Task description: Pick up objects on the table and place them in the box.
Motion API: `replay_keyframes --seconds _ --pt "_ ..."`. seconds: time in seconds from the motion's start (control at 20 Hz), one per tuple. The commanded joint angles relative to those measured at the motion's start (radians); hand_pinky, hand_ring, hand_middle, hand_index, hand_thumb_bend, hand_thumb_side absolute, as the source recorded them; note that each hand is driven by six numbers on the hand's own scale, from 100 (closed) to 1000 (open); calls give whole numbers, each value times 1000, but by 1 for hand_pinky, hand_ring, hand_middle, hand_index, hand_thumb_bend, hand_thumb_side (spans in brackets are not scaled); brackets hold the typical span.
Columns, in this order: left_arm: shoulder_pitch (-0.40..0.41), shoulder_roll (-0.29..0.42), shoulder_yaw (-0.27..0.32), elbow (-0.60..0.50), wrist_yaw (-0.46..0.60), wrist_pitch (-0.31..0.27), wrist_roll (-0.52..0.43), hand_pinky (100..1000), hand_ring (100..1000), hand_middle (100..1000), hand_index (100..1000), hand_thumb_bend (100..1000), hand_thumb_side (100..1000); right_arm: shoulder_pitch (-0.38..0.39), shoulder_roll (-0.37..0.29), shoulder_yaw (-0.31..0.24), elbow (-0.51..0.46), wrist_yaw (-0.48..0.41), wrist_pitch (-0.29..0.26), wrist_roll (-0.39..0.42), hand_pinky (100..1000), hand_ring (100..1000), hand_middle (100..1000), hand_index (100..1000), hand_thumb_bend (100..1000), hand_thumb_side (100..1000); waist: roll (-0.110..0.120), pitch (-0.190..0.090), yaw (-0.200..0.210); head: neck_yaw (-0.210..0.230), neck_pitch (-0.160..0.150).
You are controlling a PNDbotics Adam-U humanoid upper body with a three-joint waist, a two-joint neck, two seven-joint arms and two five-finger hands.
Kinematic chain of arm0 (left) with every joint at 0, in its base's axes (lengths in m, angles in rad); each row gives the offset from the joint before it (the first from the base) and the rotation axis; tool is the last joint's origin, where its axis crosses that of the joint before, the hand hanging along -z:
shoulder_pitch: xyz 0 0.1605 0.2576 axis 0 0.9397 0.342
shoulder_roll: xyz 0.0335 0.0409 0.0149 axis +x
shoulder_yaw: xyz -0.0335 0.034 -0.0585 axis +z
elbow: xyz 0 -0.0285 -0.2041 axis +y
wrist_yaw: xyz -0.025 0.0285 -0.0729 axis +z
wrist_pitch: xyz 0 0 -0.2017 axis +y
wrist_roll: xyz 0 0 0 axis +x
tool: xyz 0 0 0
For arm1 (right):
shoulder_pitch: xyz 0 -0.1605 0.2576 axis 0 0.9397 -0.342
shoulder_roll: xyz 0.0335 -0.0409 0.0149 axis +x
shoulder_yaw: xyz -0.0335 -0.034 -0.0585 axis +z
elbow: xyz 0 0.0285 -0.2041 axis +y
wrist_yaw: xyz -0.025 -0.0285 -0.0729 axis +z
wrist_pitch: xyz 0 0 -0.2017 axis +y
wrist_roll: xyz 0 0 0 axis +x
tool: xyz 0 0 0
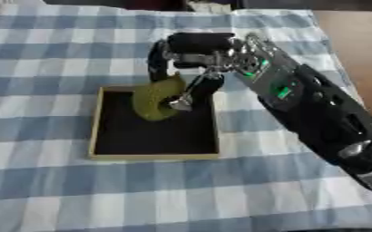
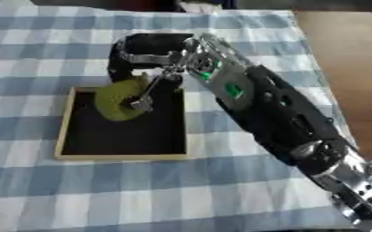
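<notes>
While held over the far part of the box [image 1: 98,131], the green object [image 1: 154,102] hangs in the right hand [image 1: 191,54], pinched between the curled fingers [image 1: 159,59] and the thumb [image 1: 195,90]. Soft and rounded in shape, yellow-green in colour, too blurred to name more exactly. Seen against the dark floor of the box near its far edge; cannot tell if touching that floor or just above it.

Box: flat and shallow, with a pale wooden rim and a black inside, lying on the table a little to the left of the middle. Nothing else to make out inside it.

Right hand closed on the green object, black fingers bent down over its far side, thin silver thumb reaching down along its right side. Behind the hand, the right arm [image 2: 276,108], black with silver parts and small green lights, coming in from the lower right corner and crossing the table slantwise toward the box.

Under everything, a tablecloth [image 1: 46,50] with blue and white checks, covering the table [image 2: 348,68], whose bare brown wood shows along the right edge. Left hand not seen in either view
</notes>
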Motion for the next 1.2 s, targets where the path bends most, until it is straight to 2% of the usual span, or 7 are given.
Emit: replay_keyframes --seconds 0.05,0.3,0.45,0.75,0.8,0.85,1.2 --pt "-10 19 1 -21 4 -1 -1 682 517 745 843 100 560 -12 -4 -3 10 22 -14 10 689 598 507 594 175 100 5 -19 2 -3 -6" --pt "-9 19 2 -21 3 0 0 682 517 745 843 100 560 -8 -12 -6 19 31 -50 54 764 744 691 737 336 100 5 -20 1 -1 -6" --pt "-7 20 4 -21 2 1 1 682 517 745 843 100 560 -7 -34 -31 -1 21 -69 51 818 832 815 831 456 256 5 -22 -2 5 -5" --pt "-4 21 7 -21 -1 2 6 682 518 745 843 100 559 -18 -114 -126 -105 -45 -63 -17 815 821 803 823 442 288 5 -28 -12 14 -3" --pt "-3 22 7 -21 -2 2 6 682 518 745 843 100 559 -18 -131 -149 -128 -59 -55 -37 809 810 796 813 233 384 5 -29 -14 16 -4" --pt "-2 22 8 -21 -2 2 7 682 518 745 843 100 559 -16 -148 -177 -155 -74 -43 -63 807 804 783 808 412 269 5 -30 -16 18 -3" --pt "4 21 12 -21 -6 4 13 682 519 745 843 100 558 49 -231 -404 -337 -186 100 -367 789 747 747 805 306 193 10 -35 -30 29 0"
